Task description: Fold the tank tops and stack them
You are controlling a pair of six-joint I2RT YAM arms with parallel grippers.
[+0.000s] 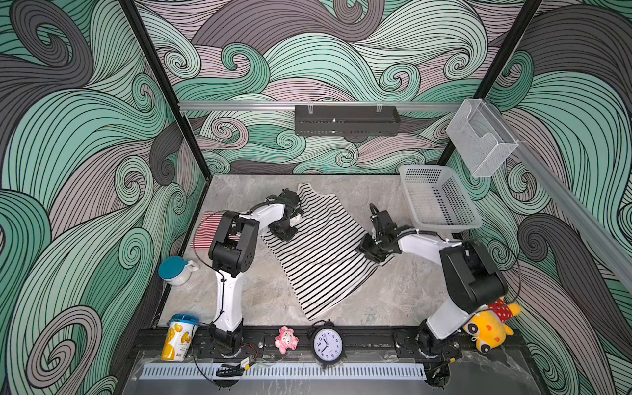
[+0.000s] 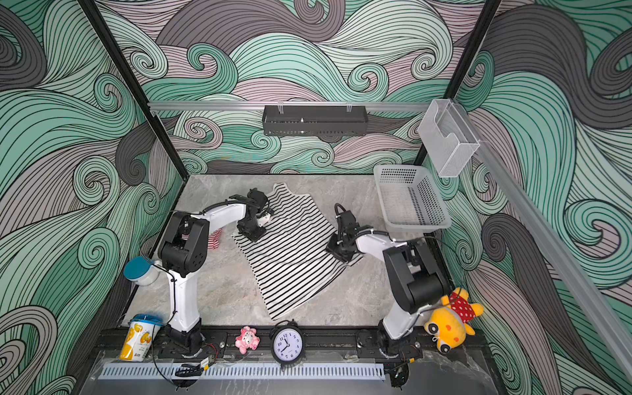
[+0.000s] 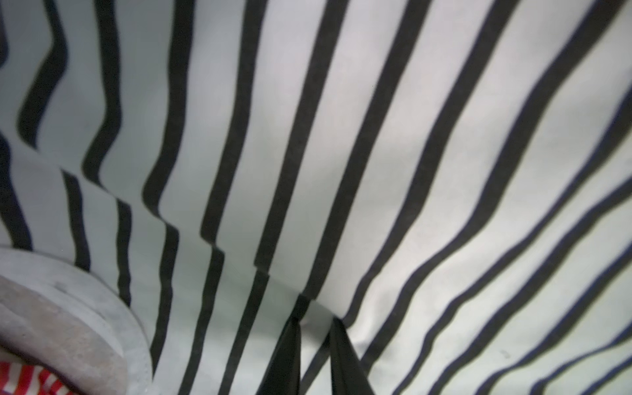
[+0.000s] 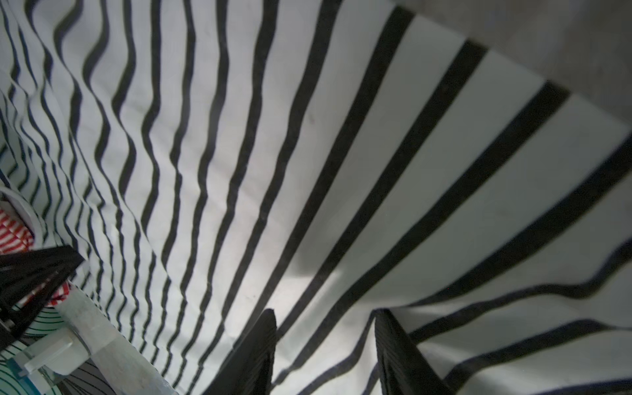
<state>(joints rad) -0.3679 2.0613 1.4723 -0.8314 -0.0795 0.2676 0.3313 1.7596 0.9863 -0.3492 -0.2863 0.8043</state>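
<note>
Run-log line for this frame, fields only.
step: fold black-and-white tank top | left gripper: slightly open over it | right gripper: open at its right edge | red-and-white tank top: lying at left

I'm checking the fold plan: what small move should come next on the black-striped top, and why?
Probably close the right gripper on the edge of the black-and-white top that lies between its open jaws. The left gripper is slightly open over the opposite side, and the top lies spread flat, unfolded, so both sides need holding.
</note>
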